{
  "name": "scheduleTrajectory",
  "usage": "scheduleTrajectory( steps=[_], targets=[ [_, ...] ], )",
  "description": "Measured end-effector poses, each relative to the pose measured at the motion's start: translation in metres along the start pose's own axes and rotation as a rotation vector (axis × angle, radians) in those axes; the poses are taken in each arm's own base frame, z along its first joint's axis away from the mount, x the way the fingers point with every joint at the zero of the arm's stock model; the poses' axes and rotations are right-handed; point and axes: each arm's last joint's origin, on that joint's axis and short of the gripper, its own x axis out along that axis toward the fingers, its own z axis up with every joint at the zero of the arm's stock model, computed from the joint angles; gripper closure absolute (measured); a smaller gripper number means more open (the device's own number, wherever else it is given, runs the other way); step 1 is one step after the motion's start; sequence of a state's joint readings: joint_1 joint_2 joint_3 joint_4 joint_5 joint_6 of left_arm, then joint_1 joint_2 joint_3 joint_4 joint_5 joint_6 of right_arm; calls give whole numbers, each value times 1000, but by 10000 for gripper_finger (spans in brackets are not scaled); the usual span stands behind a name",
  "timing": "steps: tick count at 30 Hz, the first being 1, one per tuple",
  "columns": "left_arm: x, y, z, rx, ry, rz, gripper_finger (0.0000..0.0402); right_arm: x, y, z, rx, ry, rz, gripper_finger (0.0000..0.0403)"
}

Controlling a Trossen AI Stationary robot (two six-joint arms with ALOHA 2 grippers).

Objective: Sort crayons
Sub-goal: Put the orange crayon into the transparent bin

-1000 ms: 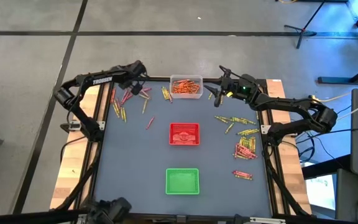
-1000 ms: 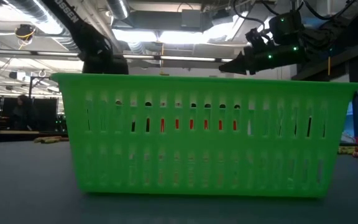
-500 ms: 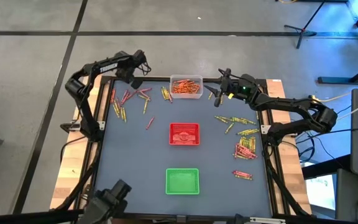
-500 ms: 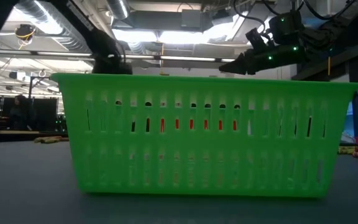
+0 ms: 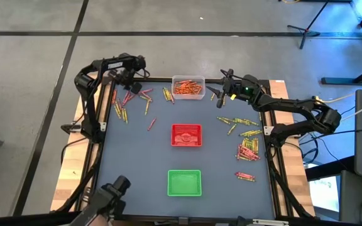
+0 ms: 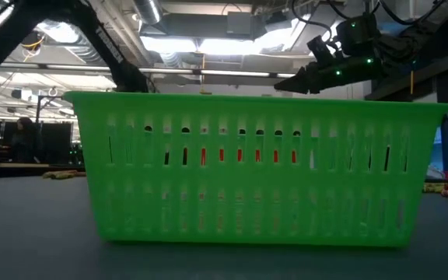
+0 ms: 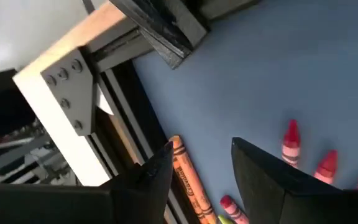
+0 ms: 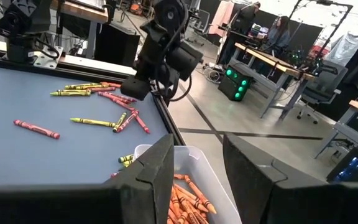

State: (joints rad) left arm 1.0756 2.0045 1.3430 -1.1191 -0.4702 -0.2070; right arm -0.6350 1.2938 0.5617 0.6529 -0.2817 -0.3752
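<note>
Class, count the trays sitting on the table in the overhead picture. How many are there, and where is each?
3. The clear tray of orange crayons sits at the far edge, the red tray in the middle, the green tray nearest the near edge. None seems hidden.

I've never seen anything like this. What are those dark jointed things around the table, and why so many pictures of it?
Those are two robot arms, each ending in a two-fingered tool. One camera looks down from above, one sits at table height behind the green tray, and one rides on each wrist. Loose crayons lie on the table; a clear tray holds orange ones, with a red tray mid-table. The left tool hovers open by the far-left crayons; the right tool is open over the clear tray. Neither holds anything.
</note>
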Motion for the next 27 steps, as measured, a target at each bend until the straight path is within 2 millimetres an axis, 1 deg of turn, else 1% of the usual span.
scheduleTrajectory(
  steps=[4, 8, 11, 14, 16, 20, 24, 27],
  targets=[
    [13, 7, 4, -24, 31, 19, 253, 0, 0, 0, 1, 1, 1, 265],
    [13, 3, 4, -6, 32, 56, 259, 0, 0, -1, 4, 5, 2, 265],
    [13, -1, 2, 4, 35, 139, 278, 0, 0, 0, 5, 5, 2, 265],
    [17, -6, -1, 23, 58, 261, 302, 0, 0, 0, 7, 5, 2, 265],
    [20, -10, -3, 34, 89, 302, 317, 0, 0, -1, 12, 6, 2, 265],
    [25, -15, -1, 41, 105, 246, 340, 0, 0, -1, 14, 9, 3, 265],
    [24, -15, 0, 34, 93, 247, 355, 0, 1, -2, 17, 19, 7, 265],
    [25, -12, 2, 52, 102, 205, 364, 0, 1, -2, 17, 18, 7, 265]
  ],
)
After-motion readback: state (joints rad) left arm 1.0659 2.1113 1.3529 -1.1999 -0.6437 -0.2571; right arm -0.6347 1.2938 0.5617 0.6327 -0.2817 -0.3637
